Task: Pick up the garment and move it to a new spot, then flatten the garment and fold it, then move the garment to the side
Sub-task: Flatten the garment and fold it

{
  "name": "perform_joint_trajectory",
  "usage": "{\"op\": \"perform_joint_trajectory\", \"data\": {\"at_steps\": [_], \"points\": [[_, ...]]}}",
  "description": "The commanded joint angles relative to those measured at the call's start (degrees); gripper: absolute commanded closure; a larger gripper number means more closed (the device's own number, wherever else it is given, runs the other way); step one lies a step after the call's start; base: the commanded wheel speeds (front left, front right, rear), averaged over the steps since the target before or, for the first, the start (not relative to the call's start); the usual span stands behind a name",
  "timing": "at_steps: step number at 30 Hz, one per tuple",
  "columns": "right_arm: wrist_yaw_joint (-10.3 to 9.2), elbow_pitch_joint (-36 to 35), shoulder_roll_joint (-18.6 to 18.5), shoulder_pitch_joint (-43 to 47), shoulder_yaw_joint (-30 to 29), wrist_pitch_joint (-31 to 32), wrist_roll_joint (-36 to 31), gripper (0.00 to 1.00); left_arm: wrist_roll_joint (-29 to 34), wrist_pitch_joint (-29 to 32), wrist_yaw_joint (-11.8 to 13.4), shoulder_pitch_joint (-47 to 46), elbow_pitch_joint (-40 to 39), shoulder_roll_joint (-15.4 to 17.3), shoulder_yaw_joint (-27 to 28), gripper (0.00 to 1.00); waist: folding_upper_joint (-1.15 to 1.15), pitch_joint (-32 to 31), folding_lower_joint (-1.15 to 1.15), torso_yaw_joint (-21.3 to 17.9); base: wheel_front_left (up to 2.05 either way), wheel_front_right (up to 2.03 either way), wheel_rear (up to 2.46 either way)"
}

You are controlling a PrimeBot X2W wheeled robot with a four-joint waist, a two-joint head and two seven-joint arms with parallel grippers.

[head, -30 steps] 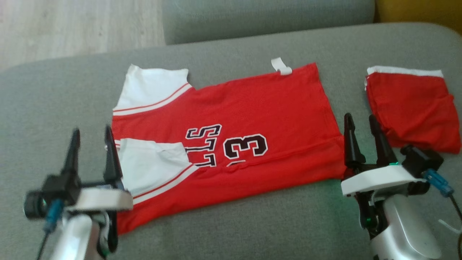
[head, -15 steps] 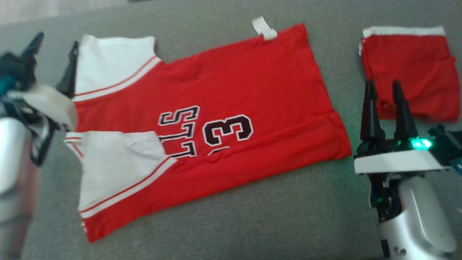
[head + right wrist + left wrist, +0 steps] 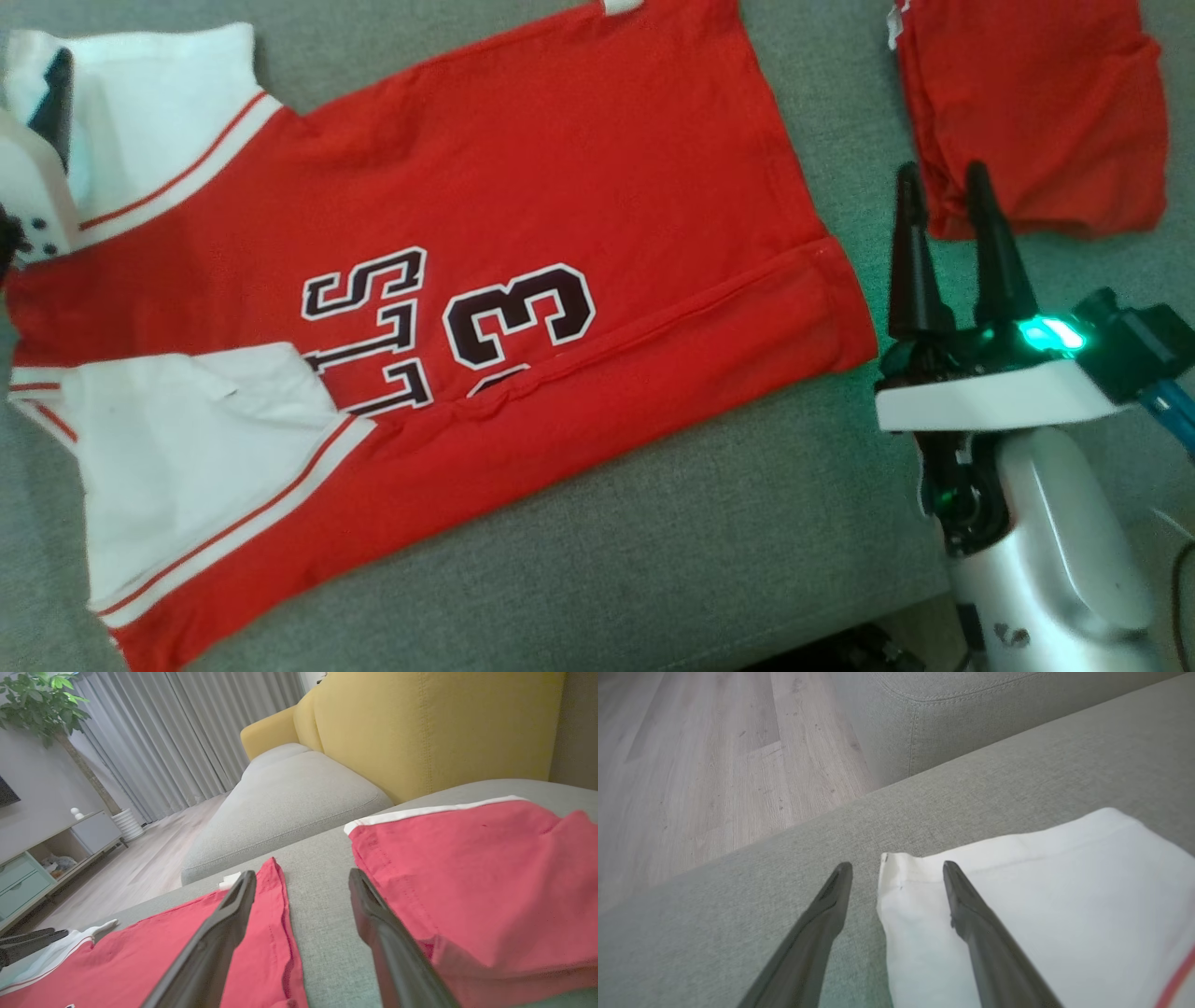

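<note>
Jersey (image 3: 560,187): red cloth, smooth and matt, soft creases; sleeves white cloth with thin red piping; lettering flat, no shine.
Folded red garment (image 3: 1036,112): the same matt cloth, white trim along one edge.
Sofa seat (image 3: 700,541): grey woven upholstery, coarse visible grain, matt.
Right gripper (image 3: 938,173): fingers (image 3: 910,261) dark, matt, plastic-looking.
Forearm shell (image 3: 1055,551): silver, smooth, glossy.
Floor (image 3: 691,765): pale wood planks, fine grain and small flecks, low sheen.
Yellow backrest (image 3: 420,732): fine-weave cloth, stitched seams.
</note>
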Motion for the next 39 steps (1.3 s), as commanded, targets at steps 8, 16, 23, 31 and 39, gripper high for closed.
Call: {"op": "perform_joint_trajectory", "data": {"at_steps": [8,16,23,31,39], "points": [[-0.05,-4.4,-0.1,-2.4,2.3,-0.4,0.7,0.00,-1.5,0.6,0.1,-6.7,3.9,4.7,-2.1,0.00,0.00,2.5,-0.01,-0.8,0.00,0.00,0.00],[-0.05,-5.0,-0.1,-2.3,0.1,-0.4,-0.2,0.00,-7.6,6.3,0.1,-7.5,6.8,3.1,-5.9,0.13,0.00,2.5,-0.01,-0.5,0.00,0.00,0.00],[-0.05,-4.6,-0.1,-2.5,-1.6,-0.4,-1.2,0.00,-13.9,7.3,0.1,-6.8,5.0,3.5,-8.9,1.00,0.00,1.0,-0.01,0.4,0.00,0.00,0.00],[-0.05,-3.0,-0.1,-3.0,-3.0,-0.4,-4.2,0.00,-15.3,-1.8,0.1,-6.1,1.6,2.6,-10.8,1.00,0.00,-2.9,-0.01,3.7,0.00,0.00,0.00],[-0.05,3.5,-0.1,-9.0,-6.8,7.1,-13.1,0.00,-14.4,-11.7,0.1,-4.5,-5.6,-1.6,-12.8,1.00,0.00,-6.8,-0.01,11.2,0.00,0.00,0.00]]}}
